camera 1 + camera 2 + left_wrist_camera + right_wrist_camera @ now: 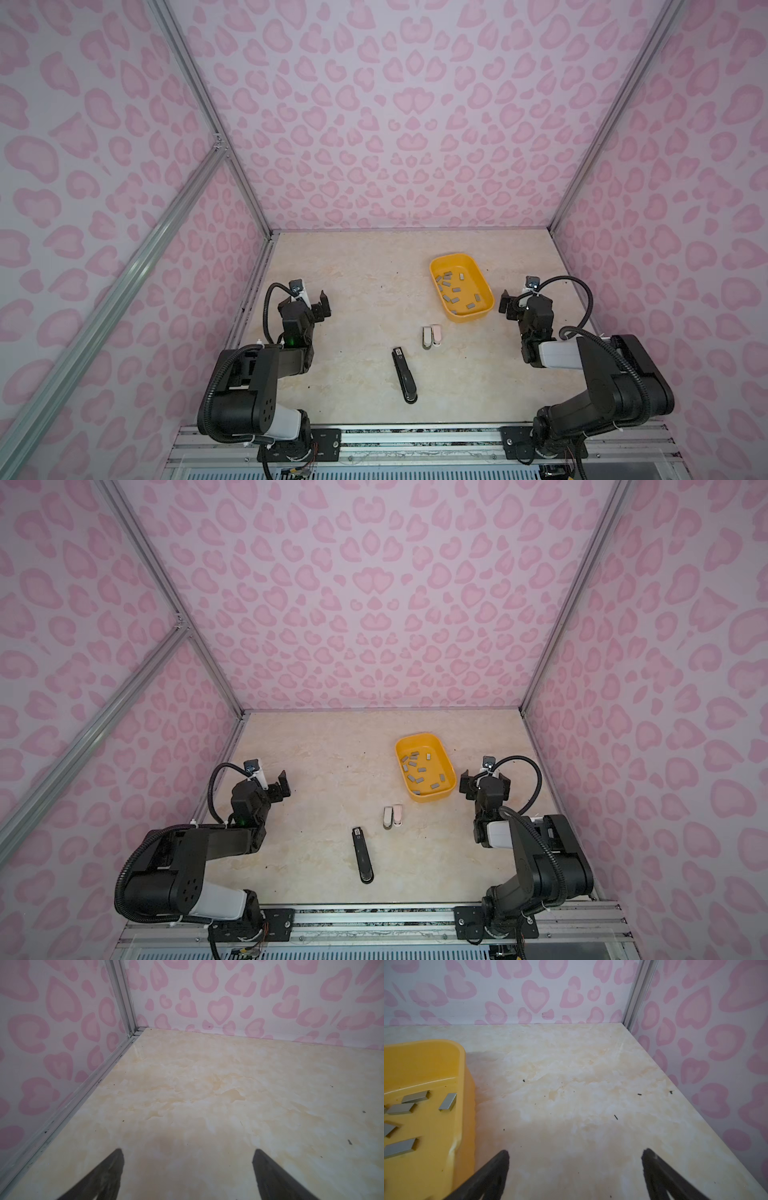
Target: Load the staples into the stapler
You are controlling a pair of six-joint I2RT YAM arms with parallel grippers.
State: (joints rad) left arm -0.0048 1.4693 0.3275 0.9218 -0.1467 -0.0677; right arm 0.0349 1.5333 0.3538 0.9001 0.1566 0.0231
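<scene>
On a glossy, cream marble-patterned desk (353,282), flecked with dark crumbs: one shallow yellow plastic tray (453,256), rounded-rectangular, with about a dozen staples (447,284) scattered flat inside, small grey metallic bars with crisp edges. Just in front of the tray, two small staplers (427,336) side by side, apparently touching, one whitish, one pale pink, both with rounded ends. Nearer the front edge, one long slim black stapler (404,376), lying apart from the pair. Left jaws spread wide and empty over bare desk, well apart from everything. Right jaws likewise spread wide and empty, just beside the tray's right wall, staples near but untouched.
</scene>
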